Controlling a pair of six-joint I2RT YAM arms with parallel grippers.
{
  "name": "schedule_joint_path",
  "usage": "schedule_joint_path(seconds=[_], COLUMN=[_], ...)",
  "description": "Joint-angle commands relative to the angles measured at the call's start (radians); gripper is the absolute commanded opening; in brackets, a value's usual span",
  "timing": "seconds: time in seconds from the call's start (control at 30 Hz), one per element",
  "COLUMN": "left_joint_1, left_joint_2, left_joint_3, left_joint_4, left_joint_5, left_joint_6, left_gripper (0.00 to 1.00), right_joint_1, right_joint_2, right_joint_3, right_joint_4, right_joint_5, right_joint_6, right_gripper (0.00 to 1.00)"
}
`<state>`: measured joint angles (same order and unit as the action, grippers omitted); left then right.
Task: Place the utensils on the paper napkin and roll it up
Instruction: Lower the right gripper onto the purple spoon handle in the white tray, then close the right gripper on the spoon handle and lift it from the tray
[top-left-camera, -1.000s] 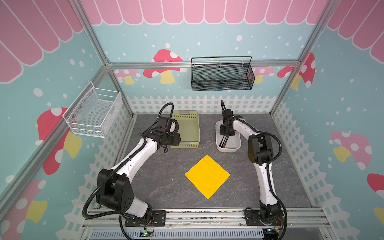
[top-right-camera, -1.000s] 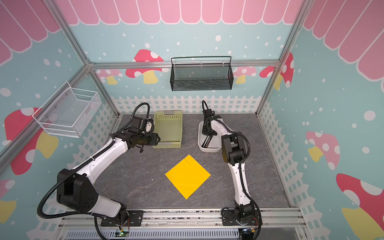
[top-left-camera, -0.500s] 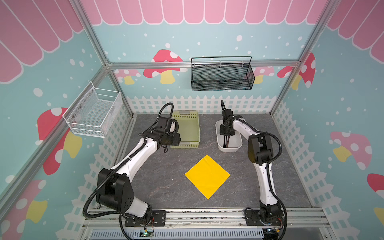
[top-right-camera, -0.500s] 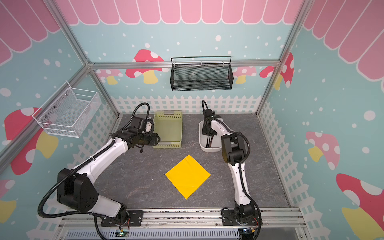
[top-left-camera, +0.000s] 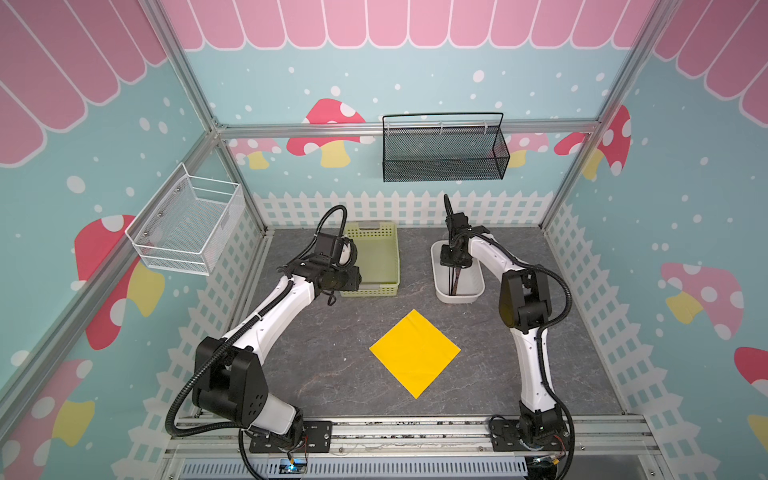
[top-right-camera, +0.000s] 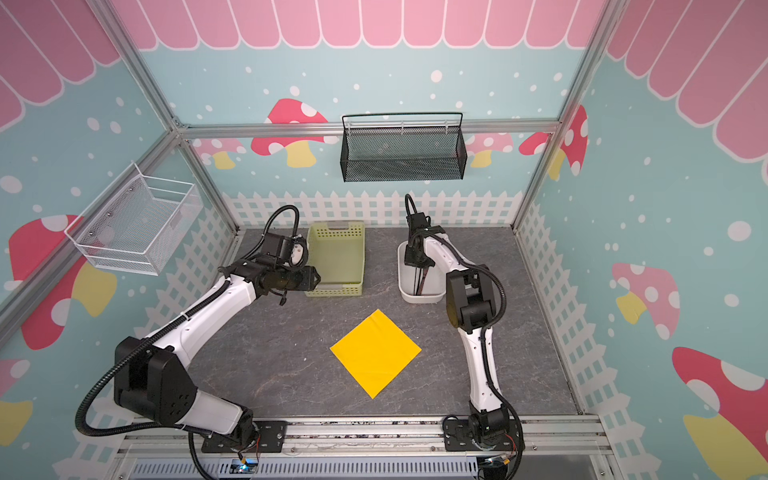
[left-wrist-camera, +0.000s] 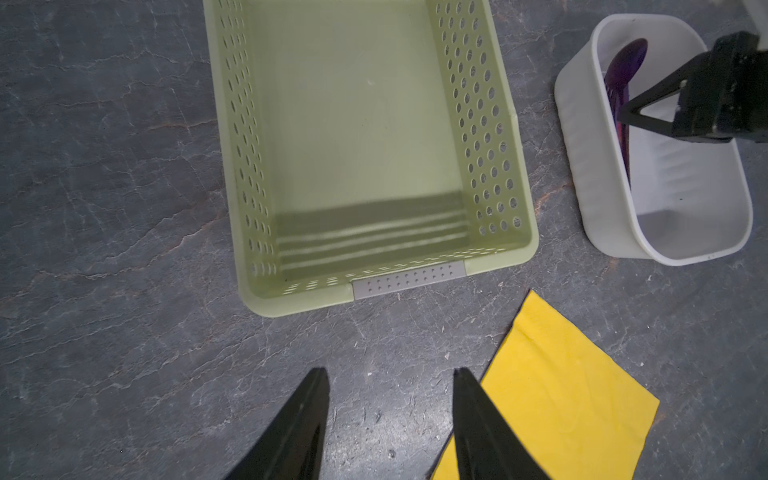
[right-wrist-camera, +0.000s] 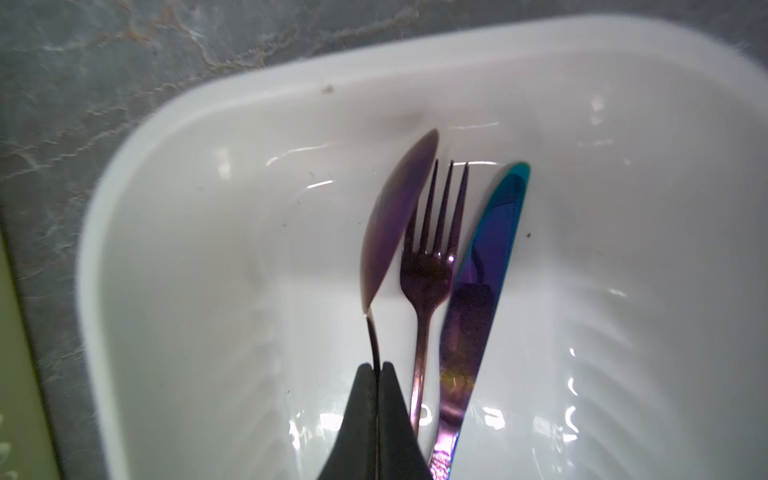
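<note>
While our right gripper (right-wrist-camera: 377, 368) pinches the spoon (right-wrist-camera: 399, 216) by its thin handle in the white tub (right-wrist-camera: 166, 291) near the worktop's (top-left-camera: 332, 374) back edge, the left gripper (left-wrist-camera: 390, 386) hangs spread, empty. Stiff, probably slippery, the spoon suits this narrow hold. The fork (right-wrist-camera: 428, 266) and knife (right-wrist-camera: 486, 266) lie alongside, and the flimsy paper napkin (top-left-camera: 414, 353) lies mid-worktop.

L fingers (left-wrist-camera: 291, 428) apart, arm reaching fwd; R fingers (right-wrist-camera: 359, 415) pinched together, wrist down.

Glossy, iridescent purple-blue metal: spoon (right-wrist-camera: 399, 216), fork (right-wrist-camera: 426, 270), knife (right-wrist-camera: 478, 291). The white plastic tub (right-wrist-camera: 187, 249) is smooth and shiny; the green plastic basket (left-wrist-camera: 490, 124) matt and perforated; the yellow paper napkin (top-left-camera: 414, 352) thin, matt, faintly creased; the grey tabletop (left-wrist-camera: 104, 208) veined, stone-like.
</note>
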<state>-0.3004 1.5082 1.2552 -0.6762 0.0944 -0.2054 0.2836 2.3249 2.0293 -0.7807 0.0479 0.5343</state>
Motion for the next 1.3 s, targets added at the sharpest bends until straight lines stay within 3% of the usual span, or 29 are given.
schedule_joint_path(seconds=[0.0,0.5,0.67,0.77,0.93,1.03,1.27], left_joint_1=[0.01,0.009,0.009,0.009,0.0,-0.04,-0.261], left_joint_2=[0.0,-0.011,-0.016,-0.02,-0.037,-0.048,0.05], left_joint_3=[0.009,0.007,0.006,0.003,-0.02,-0.033,0.107], left_joint_4=[-0.007,-0.007,-0.006,0.009,0.09,0.151,0.193], left_joint_5=[0.002,-0.002,0.009,0.056,0.245,0.305,0.247], left_joint_6=[0.004,0.007,0.011,0.012,-0.021,-0.08,-0.267], left_gripper=[0.51,0.51,0.51,0.51,0.51,0.51,0.51], right_joint_1=[0.006,0.006,0.007,0.006,0.007,0.007,0.008], right_joint_2=[-0.07,-0.155,-0.251,-0.313,-0.415,-0.495,-0.629], right_joint_3=[-0.002,-0.024,-0.116,-0.181,-0.291,-0.359,-0.485], right_joint_4=[-0.026,-0.051,0.024,0.07,0.154,0.208,0.299], right_joint_5=[-0.009,-0.04,-0.113,-0.166,-0.268,-0.315,-0.335], right_joint_6=[-0.017,-0.059,-0.095,-0.099,-0.079,-0.052,0.063], right_gripper=[0.0,0.0,0.0,0.0,0.0,0.0,0.0])
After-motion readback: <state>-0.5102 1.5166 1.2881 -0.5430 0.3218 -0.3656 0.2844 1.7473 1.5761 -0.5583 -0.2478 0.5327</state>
